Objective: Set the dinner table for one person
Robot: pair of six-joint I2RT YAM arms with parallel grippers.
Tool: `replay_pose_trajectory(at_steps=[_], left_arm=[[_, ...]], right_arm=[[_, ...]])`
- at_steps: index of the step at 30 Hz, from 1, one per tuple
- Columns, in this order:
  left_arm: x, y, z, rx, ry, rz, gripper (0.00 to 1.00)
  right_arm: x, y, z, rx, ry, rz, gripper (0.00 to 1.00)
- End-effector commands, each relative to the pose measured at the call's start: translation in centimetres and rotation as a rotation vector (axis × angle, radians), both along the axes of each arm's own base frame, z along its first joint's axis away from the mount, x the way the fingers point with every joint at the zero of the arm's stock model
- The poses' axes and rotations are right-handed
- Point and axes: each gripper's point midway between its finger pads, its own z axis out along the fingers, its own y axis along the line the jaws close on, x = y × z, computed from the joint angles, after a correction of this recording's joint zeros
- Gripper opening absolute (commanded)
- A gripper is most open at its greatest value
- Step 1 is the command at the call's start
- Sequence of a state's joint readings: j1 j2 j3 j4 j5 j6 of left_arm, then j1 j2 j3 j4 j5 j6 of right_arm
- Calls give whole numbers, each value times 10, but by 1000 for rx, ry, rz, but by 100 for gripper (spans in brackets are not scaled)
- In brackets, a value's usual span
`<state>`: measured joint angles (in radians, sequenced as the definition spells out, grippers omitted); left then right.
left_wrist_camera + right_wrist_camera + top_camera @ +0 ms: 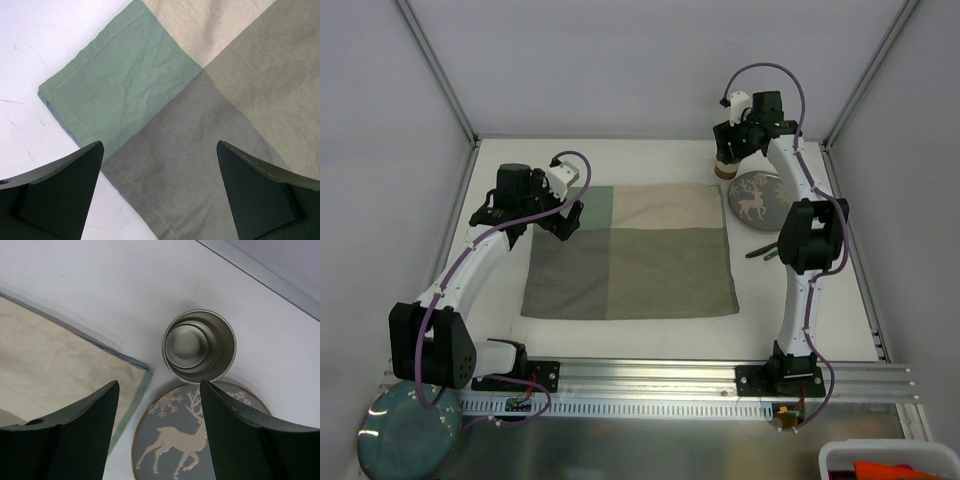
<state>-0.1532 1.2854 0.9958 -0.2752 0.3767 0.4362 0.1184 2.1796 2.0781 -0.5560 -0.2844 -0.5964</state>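
Note:
The dinner table (640, 160) is a white tabletop with a green-and-beige patchwork mat (630, 252) spread in its middle. My left gripper (565, 220) hangs open over the mat's far left corner. In the left wrist view, the left gripper (160, 150) has only cloth (150, 90) between its fingers (60, 195). My right gripper (728, 152) stands open above the back right. In its wrist view the right gripper (159, 387) holds nothing, and a metal cup (199, 346) stands just beyond a round deer-pattern plate (180, 440).
The cup (724, 168) and the deer plate (757, 198) sit right of the mat. Dark utensil handles (760, 252) poke out from behind the right arm. A teal plate (405, 430) lies off the table at the near left, and a white bin (890, 460) at the near right.

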Motion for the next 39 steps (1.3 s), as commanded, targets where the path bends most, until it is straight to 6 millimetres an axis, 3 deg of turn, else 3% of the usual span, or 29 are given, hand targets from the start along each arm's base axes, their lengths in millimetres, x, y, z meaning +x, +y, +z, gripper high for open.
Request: replay_pose_trajectory(at_steps=[1,2,7,17,32,35,39], left_arm=[[9,6,10,23,-39,18,99],[9,6,9,24,-34,20,99],[12,6,6,25,-25,26,99],[16,4,-1,19,3,22,99],[18,2,-15,18,44,13,99],[19,1,-17,14,51,10,99],[20,0,-23,14,68,6,99]], right_arm=[[1,-11,0,-213,-10,100,70],[7,-15,6,-250,-33,94,70],[20,-16,0,-297,-48,124,71],[7,-7,-40,-265,63,172,69],[11,1,-59,-250,84,192,67],[14,2,-62,-251,85,195,61],[19,4,-65,-249,76,199,41]])
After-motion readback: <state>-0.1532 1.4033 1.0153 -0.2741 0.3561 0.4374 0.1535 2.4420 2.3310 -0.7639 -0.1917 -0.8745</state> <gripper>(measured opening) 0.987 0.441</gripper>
